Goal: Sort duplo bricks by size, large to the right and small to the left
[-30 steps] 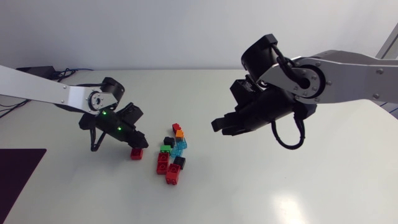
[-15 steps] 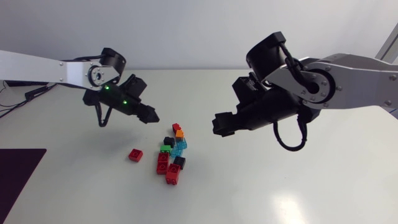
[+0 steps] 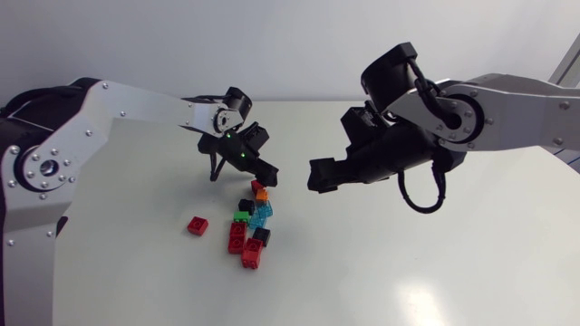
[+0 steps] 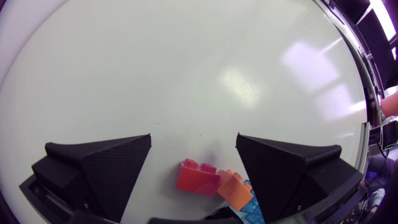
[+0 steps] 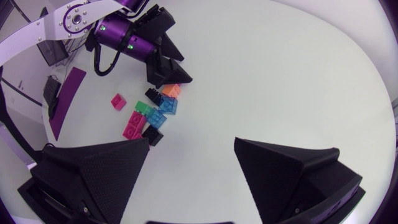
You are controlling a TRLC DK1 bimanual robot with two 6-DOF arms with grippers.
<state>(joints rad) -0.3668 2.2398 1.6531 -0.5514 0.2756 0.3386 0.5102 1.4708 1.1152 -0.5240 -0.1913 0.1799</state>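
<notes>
Several duplo bricks lie in a pile mid-table: red, orange, black, clear blue and green. One small red brick lies alone to the pile's left. My left gripper hangs open over the pile's far end. In the left wrist view its gripper has a red brick and an orange brick below the gap between its fingers, untouched. My right gripper hovers open and holding nothing, to the right of the pile. The right wrist view shows its gripper well above the pile.
The white table is bare to the right of the pile and in front of it. A dark mat lies at the table's front left edge. The lone red brick sits apart from the pile.
My left gripper let go of the small red brick left of the pile, opened and swung right to above the pile. My right gripper opened and stayed almost in place.
</notes>
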